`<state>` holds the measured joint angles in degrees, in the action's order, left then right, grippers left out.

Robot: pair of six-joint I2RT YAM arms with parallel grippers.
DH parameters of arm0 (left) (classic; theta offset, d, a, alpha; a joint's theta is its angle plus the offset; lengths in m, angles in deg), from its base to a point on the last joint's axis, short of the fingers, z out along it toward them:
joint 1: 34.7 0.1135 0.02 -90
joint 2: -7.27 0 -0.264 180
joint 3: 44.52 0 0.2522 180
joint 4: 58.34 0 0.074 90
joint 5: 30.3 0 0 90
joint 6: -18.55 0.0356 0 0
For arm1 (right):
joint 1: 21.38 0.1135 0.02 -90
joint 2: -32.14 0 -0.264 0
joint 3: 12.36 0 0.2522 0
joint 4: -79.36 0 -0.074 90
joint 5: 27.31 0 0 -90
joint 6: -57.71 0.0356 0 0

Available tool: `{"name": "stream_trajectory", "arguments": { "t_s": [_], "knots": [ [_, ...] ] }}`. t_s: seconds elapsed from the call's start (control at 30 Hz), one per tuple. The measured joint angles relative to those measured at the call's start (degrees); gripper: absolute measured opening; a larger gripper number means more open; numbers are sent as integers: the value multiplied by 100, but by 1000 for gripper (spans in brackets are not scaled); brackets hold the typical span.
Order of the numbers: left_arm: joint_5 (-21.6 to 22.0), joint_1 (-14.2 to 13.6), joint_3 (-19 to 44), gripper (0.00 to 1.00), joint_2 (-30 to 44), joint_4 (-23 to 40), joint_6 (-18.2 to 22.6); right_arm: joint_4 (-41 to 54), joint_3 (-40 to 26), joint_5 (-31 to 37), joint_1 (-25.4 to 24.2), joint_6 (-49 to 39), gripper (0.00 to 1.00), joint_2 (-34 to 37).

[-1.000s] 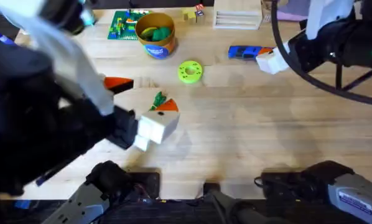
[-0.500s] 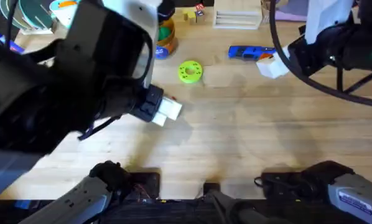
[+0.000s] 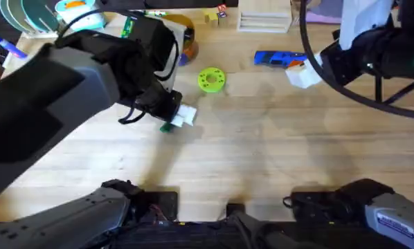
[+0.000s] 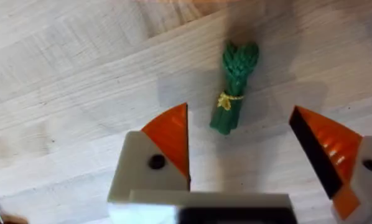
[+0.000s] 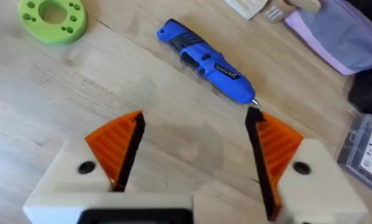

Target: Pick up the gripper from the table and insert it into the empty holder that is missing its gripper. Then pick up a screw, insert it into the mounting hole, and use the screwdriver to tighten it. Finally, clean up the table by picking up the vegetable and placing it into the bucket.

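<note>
Lying between left gripper (image 4: 239, 162) fingers: vegetable (image 4: 234, 87)

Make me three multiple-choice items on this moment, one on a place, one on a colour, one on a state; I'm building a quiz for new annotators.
1. Where does the vegetable lie?
A. in the bucket
B. on the bare table, between the left gripper's open fingers
C. on the green ring

2. What colour is the screwdriver?
A. red
B. yellow
C. blue

3. In what state is the right gripper?
A. open, holding nothing
B. shut on the screwdriver
C. shut on the green ring

Answers:
1 B: the left wrist view shows it on the wood, flanked by the left gripper fingers.
2 C: its body is bright blue.
3 A: the orange fingers stand apart over bare wood, with the screwdriver lying just beyond them.
</note>
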<state>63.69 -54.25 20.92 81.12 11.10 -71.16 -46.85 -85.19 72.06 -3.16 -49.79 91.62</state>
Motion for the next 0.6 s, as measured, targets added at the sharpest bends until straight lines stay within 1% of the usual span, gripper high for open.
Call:
{"name": "stream_trajectory", "arguments": {
  "t_s": [0.1, 0.23, 0.47, 0.57, 0.6],
  "knots": [
    [-33, 0, -20, 992, 292, -96, 196, 57, -1, 0, 0, -1, 992, -1],
    [-77, 0, -185, 993, 596, -418, 316, 194, 1, 0, 0, -2, 991, -1],
    [-271, 4, -262, 993, 1102, -514, 403, 222, 1, 0, 0, -2, 991, -1],
    [-293, 7, -262, 998, 1160, -514, 403, 222, 1, 0, 0, -1, 991, 0],
    [-294, 11, -262, 983, 1158, -513, 403, 225, -1, 0, 0, -2, 992, -1]
  ]
}}
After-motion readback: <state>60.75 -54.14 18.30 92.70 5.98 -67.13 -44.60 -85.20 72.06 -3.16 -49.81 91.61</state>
